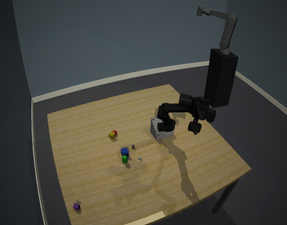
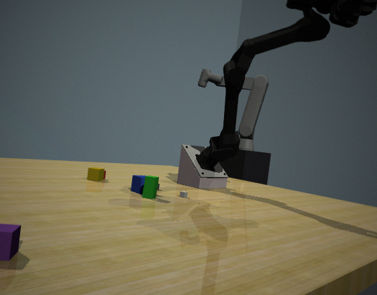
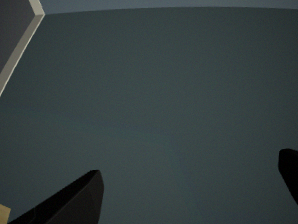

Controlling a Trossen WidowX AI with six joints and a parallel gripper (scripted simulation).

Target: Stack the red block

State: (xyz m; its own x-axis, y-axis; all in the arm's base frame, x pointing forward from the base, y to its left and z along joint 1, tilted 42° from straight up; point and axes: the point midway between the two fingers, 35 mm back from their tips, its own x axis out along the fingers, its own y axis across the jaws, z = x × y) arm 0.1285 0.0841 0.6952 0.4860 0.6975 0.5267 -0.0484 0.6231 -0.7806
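The small red block (image 1: 114, 132) (image 2: 104, 174) lies on the table, right behind the yellow block and partly hidden by it. The green tower (image 1: 124, 159) (image 2: 150, 187) stands upright on the table close to the blue block, with no red block on it. My gripper (image 3: 190, 170) is open, its dark fingers wide apart in the wrist view with only wall between them. The arm holds it high above the right side of the table, far from the red block and the green tower. Neither block shows in the wrist view.
A yellow block (image 1: 112, 135) (image 2: 96, 174), blue block (image 1: 124, 151) (image 2: 138, 184), small dark cube (image 1: 133, 146), small white cube (image 1: 140, 157) (image 2: 183, 194) and purple block (image 1: 76, 206) (image 2: 5, 242) lie about. A grey arm (image 1: 227, 33) (image 2: 253, 107) stands on a dark pedestal (image 1: 219, 79) beyond the table.
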